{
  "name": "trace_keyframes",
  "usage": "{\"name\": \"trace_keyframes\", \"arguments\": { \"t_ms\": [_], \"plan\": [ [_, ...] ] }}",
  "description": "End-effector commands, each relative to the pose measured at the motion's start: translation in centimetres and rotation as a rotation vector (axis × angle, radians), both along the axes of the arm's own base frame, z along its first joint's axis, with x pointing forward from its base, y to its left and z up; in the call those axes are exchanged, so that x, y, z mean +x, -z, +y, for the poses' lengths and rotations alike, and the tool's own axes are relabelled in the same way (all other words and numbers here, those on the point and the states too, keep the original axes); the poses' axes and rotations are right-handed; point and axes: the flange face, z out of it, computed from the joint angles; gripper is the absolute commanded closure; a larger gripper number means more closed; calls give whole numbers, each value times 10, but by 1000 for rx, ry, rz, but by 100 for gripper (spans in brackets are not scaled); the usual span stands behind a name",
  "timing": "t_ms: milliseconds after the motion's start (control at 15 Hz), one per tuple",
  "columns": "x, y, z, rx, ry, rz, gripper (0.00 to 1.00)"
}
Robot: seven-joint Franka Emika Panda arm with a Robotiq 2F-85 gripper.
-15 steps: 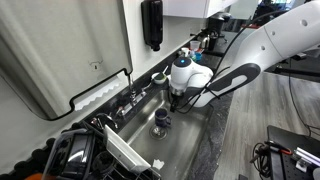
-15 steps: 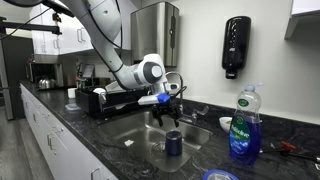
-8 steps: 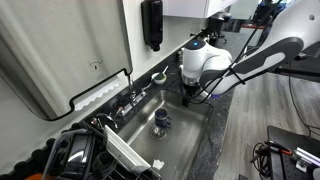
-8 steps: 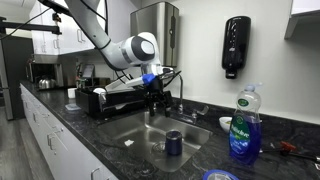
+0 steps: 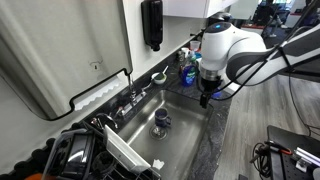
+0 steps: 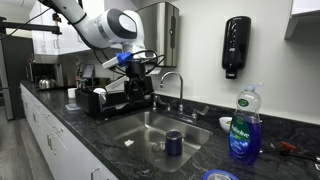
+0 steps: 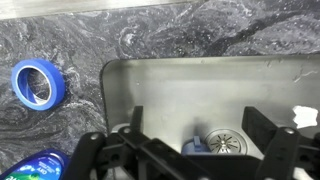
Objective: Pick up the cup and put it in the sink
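The small dark grey-blue cup (image 5: 160, 119) stands upright on the floor of the stainless steel sink (image 5: 184, 133), next to the round drain. It shows in both exterior views (image 6: 174, 143). In the wrist view the cup (image 7: 197, 148) is partly hidden behind the gripper's body, beside the drain (image 7: 221, 142). My gripper (image 5: 206, 98) is open and empty, raised well above the sink (image 6: 135, 127) and away from the cup. It also shows in an exterior view (image 6: 139, 68) and the wrist view (image 7: 198, 125).
A faucet (image 6: 172, 86) stands at the sink's back edge. A dish soap bottle (image 6: 243, 125) and a small bowl (image 6: 226, 124) sit on the dark counter. A flat blue ring (image 7: 37, 83) lies beside the basin. A dish rack (image 5: 90, 150) is at one end.
My gripper has risen from just above the cup and moved up and away from the sink. The cup has stayed standing by the drain.
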Motion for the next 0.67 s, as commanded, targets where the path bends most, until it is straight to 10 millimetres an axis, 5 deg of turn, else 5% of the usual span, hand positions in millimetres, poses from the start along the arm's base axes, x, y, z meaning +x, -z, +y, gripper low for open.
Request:
{"name": "trace_keyframes", "arguments": {
  "t_ms": [0,200,267,600],
  "plan": [
    [-36,-14,3,27,-19,18,0],
    [-51,-19,6,45,-33,26,0],
    [-34,-16,8,25,-18,5,0],
    [-44,-19,8,31,-21,9,0]
  ]
}}
